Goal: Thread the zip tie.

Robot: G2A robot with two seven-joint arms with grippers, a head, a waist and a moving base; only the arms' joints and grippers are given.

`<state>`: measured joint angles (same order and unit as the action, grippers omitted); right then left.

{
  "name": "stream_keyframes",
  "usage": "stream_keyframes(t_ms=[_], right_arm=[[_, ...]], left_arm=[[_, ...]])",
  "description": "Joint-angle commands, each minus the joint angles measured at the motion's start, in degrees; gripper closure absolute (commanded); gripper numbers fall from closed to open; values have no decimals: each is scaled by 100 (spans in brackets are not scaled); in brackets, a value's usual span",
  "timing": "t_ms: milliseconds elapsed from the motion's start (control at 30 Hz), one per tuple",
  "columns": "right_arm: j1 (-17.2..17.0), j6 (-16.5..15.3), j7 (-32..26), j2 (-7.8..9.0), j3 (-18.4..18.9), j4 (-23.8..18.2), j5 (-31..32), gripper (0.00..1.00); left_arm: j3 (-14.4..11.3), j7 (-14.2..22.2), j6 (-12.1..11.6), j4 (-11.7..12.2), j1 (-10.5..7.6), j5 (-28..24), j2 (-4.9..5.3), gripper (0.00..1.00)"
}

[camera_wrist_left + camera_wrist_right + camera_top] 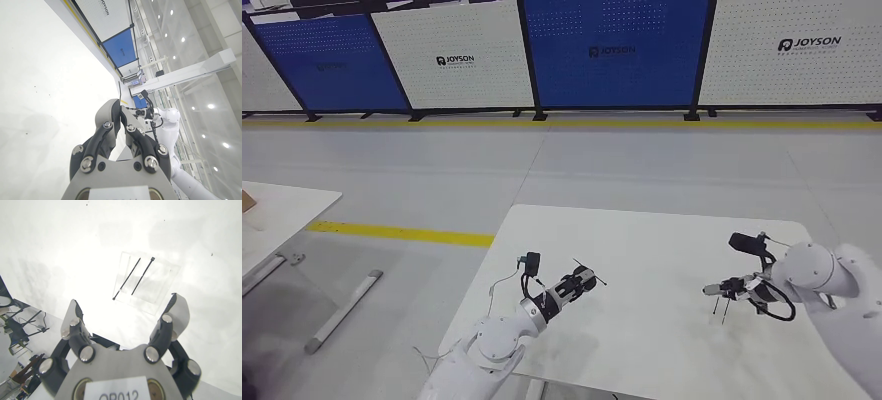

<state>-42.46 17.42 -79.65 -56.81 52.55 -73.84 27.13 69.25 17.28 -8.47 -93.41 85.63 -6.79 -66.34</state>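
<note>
My left gripper (119, 108) is shut on a thin black zip tie (119, 91), whose ends stick out to both sides of the fingertips. In the top view this gripper (583, 279) hovers over the left part of the white table (642, 235), with the tie (594, 275) slanting down to the right. My right gripper (125, 298) is open and holds nothing, raised above two more black zip ties (126, 279) (143, 275). These lie side by side on a clear sheet (162, 281). From above, the right gripper (714, 291) is just over those ties (721, 307) near the table's right side.
The table's front edge (572, 385) is close to both arms. A second white table (287, 205) stands off to the left across the floor. Blue and white panels (612, 50) line the back.
</note>
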Motion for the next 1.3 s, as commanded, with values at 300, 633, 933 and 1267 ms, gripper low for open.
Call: stream_keyframes(t_ms=[300, 633, 933, 1267], right_arm=[[361, 206, 1, -68, -373, 470, -94, 53], [540, 206, 1, -150, -583, 863, -50, 56], [771, 206, 1, -313, -832, 1358, -125, 69], [1008, 206, 1, -512, -1062, 1895, -113, 69]], left_arm=[[0, 0, 0, 0, 0, 0, 0, 100], [0, 0, 0, 0, 0, 0, 0, 100], [0, 0, 0, 0, 0, 0, 0, 100], [0, 0, 0, 0, 0, 0, 0, 100]])
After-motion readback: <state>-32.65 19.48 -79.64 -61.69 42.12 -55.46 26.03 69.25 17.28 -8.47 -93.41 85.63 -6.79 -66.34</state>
